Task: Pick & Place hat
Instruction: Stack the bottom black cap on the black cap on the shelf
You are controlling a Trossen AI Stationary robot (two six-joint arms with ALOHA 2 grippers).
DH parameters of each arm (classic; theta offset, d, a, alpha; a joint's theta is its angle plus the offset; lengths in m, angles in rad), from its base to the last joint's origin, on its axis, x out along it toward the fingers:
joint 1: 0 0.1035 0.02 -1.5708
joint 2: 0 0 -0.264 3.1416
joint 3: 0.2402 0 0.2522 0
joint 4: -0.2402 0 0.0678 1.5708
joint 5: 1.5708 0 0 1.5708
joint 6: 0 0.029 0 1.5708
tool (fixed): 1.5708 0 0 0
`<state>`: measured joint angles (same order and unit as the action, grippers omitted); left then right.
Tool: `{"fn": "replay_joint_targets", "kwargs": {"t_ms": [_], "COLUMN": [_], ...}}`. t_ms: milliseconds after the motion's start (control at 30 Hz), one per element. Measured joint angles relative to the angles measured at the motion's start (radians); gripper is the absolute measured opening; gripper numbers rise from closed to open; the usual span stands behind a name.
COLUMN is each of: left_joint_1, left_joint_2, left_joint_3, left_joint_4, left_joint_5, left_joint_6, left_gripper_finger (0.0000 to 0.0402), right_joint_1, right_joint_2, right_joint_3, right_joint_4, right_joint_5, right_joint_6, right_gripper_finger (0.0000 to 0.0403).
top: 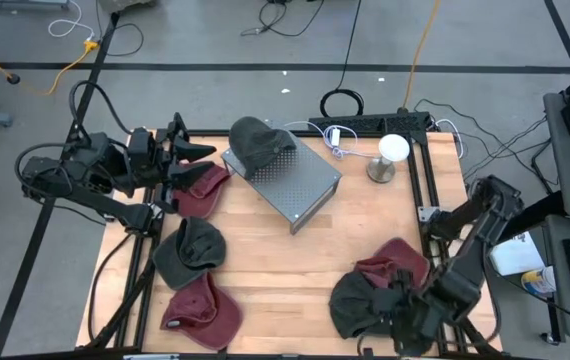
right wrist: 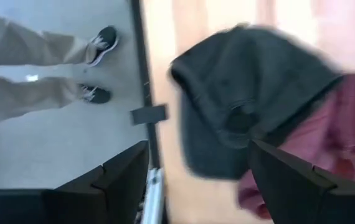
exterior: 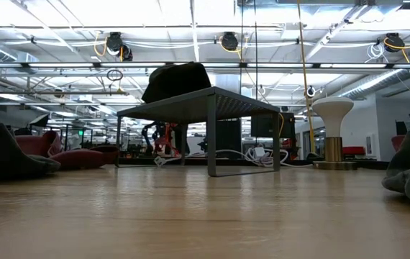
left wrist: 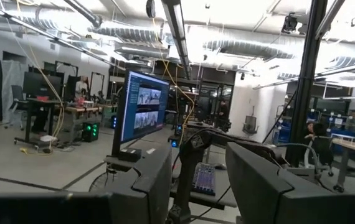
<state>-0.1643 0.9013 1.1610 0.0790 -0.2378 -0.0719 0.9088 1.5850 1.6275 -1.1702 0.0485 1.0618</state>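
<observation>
A dark grey hat [top: 260, 140] lies on top of a perforated metal stand [top: 300, 185] at the table's far middle; it also shows in the low view [exterior: 180, 79]. My left gripper [top: 197, 165] is open and level at the far left, above a maroon hat [top: 203, 192]. A dark grey hat [top: 190, 250] and a maroon hat [top: 203, 312] lie on the table's left side. My right gripper [right wrist: 196, 180] is open at the near right, over a dark grey hat [right wrist: 252, 112] that overlaps a maroon hat [right wrist: 330, 149].
A white round-topped stand [top: 390, 155] and cables [top: 340, 135] are at the far right. A person's legs and shoes [right wrist: 96, 43] are on the floor past the table's edge. Bare wood [top: 285, 270] lies in the table's middle.
</observation>
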Motion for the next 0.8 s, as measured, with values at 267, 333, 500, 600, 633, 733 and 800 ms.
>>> {"fn": "replay_joint_targets", "kwargs": {"t_ms": [267, 333, 500, 600, 633, 733, 800], "left_joint_1": [0.0, 0.0, 0.0, 0.0, 0.0, 0.0, 0.0], "left_joint_2": [0.025, 0.036, 0.062, 0.08, 0.083, 0.091, 0.092], "left_joint_3": [0.0, 0.0, 0.0, 0.0, 0.0, 0.0, 0.0], "left_joint_4": [-0.002, -0.001, -0.001, -0.002, -0.003, -0.001, -0.001], "left_joint_5": [0.0, 0.0, 0.0, 0.0, 0.0, 0.0, 0.0], "left_joint_6": [-0.017, -0.018, -0.019, -0.019, -0.019, -0.019, -0.021], "left_gripper_finger": [0.0157, 0.0157, 0.0157, 0.0157, 0.0157, 0.0157, 0.0157], "right_joint_1": [0.077, 0.09, 0.109, 0.109, 0.109, 0.112, 0.115], "right_joint_2": [0.109, 0.15, 0.252, 0.312, 0.331, 0.383, 0.411], "right_joint_3": [0.0, 0.0, 0.0, 0.0, 0.0, 0.0, 0.0], "right_joint_4": [0.108, 0.09, 0.03, 0.027, 0.024, 0.004, 0.005], "right_joint_5": [-0.052, -0.048, 0.018, 0.033, 0.032, 0.035, 0.055], "right_joint_6": [0.045, 0.045, 0.045, 0.045, 0.043, 0.03, 0.031], "right_gripper_finger": [0.0265, 0.0265, 0.0265, 0.0265, 0.0265, 0.0265, 0.0265]}}
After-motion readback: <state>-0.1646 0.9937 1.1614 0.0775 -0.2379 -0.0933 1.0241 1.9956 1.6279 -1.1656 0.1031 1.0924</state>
